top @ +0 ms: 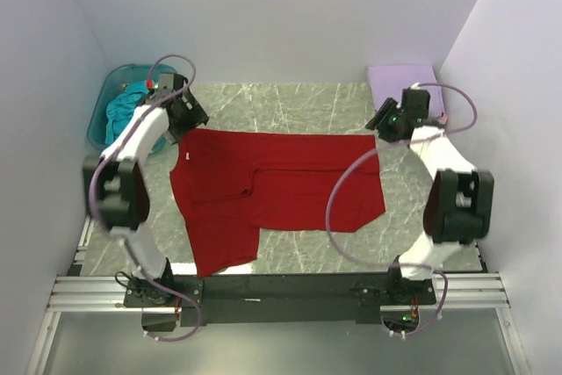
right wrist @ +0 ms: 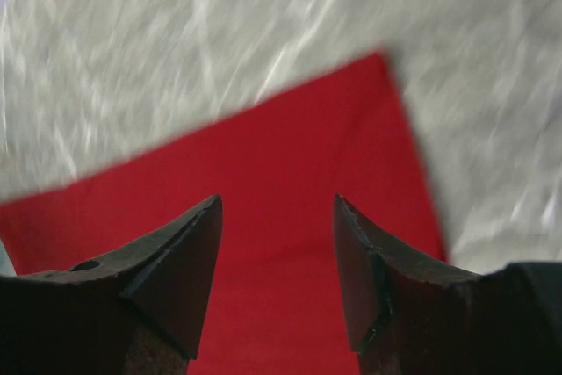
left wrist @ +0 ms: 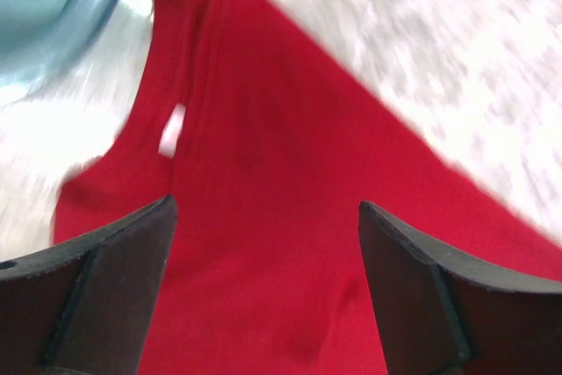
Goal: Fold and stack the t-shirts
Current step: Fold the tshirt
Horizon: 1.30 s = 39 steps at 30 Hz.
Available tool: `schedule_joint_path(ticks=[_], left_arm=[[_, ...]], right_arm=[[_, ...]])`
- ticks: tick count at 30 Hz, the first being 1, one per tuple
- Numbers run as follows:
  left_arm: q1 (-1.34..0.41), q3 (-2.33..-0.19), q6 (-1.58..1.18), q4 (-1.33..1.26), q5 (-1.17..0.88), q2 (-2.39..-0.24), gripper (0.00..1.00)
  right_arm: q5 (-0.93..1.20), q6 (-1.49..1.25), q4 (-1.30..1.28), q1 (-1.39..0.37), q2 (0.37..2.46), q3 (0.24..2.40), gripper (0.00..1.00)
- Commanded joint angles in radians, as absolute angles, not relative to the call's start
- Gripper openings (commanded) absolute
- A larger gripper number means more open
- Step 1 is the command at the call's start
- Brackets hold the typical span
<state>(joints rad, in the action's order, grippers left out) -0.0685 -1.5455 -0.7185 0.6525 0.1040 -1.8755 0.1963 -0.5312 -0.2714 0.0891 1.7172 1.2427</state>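
Marble-patterned grey, the bench (top: 299,103) carries everything.

Largest on it is the red t-shirt (top: 281,186), spread across the middle. It lies mostly flat, with a crease through its middle. Its collar points toward the left edge, and a white label (left wrist: 172,129) shows inside the neck. One sleeve reaches down to the near edge on the left side, and the hem end lies toward the right edge.

A translucent blue-green tub (top: 98,116) stands at the far left corner. A teal t-shirt (top: 123,116) is bunched inside it.

At the far right corner sits a folded lavender t-shirt (top: 399,81), apart from the red one.

The left fingers (left wrist: 145,234) hang over the red t-shirt's far left corner, beside the collar. They are spread wide, with nothing between them and only red cloth below.

The right fingers (right wrist: 198,234) hang over the shirt's far right corner. They are parted less widely and also grip nothing, with the corner of the cloth and bare bench showing beyond their tips. Neither pair touches the cloth.
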Motion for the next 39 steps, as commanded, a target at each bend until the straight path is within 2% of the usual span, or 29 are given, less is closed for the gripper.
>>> schedule_joint_path(ticks=[1, 7, 12, 26, 34, 36, 38, 39], left_arm=[[-0.127, -1.401, -0.75, 0.745, 0.193, -1.609, 0.89], [-0.144, -0.984, -0.833, 0.764, 0.212, -1.263, 0.75], [-0.144, -0.792, -0.845, 0.743, 0.212, -1.16, 0.66], [-0.133, -0.692, -0.861, 0.641, 0.255, -1.305, 0.46], [-0.135, -0.675, -0.864, 0.65, 0.235, -1.347, 0.44], [-0.138, -0.678, -0.865, 0.65, 0.242, -1.353, 0.39], [-0.137, -0.678, -0.865, 0.65, 0.247, -1.362, 0.27], [-0.141, -0.678, -0.868, 0.652, 0.247, -1.368, 0.25]], right_arm=[[0.077, -0.492, -0.357, 0.006, 1.565, 1.108, 0.61], [0.04, -0.491, -0.403, -0.101, 1.346, 0.909, 0.6], [0.029, -0.495, -0.429, -0.138, 1.2, 0.772, 0.57], [0.011, -0.476, -0.476, -0.138, 1.037, 0.601, 0.51], [0.003, -0.48, -0.494, -0.138, 1.06, 0.598, 0.5], [0.003, -0.489, -0.486, -0.138, 1.077, 0.597, 0.49], [0.003, -0.499, -0.494, -0.14, 1.103, 0.603, 0.48], [-0.023, -0.505, -0.511, -0.138, 1.111, 0.612, 0.48]])
